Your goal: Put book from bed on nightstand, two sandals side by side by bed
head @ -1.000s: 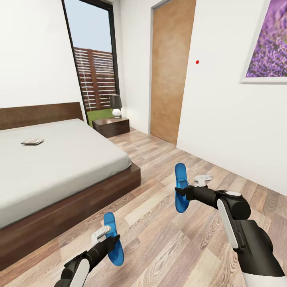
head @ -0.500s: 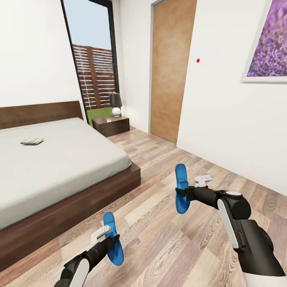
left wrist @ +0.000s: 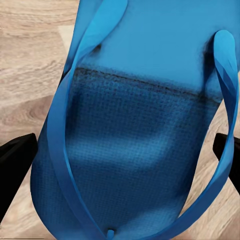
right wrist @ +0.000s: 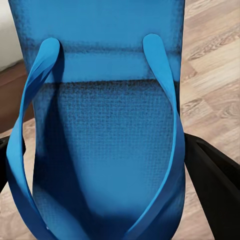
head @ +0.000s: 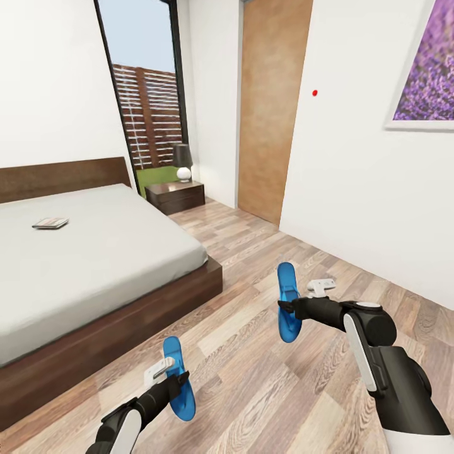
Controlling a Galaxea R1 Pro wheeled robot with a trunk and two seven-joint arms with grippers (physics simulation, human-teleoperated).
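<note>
Since the earlier frames the head camera has shifted slightly, so the tan wooden door and purple lavender picture sit differently in view; both arms keep the same pose, each carrying a sandal.

Room: white walls, light brown wood-plank floor, tall dark-framed window showing a slatted fence and grass.

Large low platform bed with dark brown frame and pale grey mattress: occupies the left side of the head view.

Low dark brown wooden nightstand: stands beyond the bed, by the window, carrying a small lamp with dark shade and white base.

Small thin pale-covered book: lies flat on the mattress near the headboard.

Left end effector: clamped on a bright blue flip-flop sandal, held on edge above the floor beside the bed; the left wrist view shows its sole and straps between the black fingers.

Right end effector: clamped on the second blue flip-flop sandal, held upright above the floor, well apart from the first; the right wrist view shows its strapped face.
</note>
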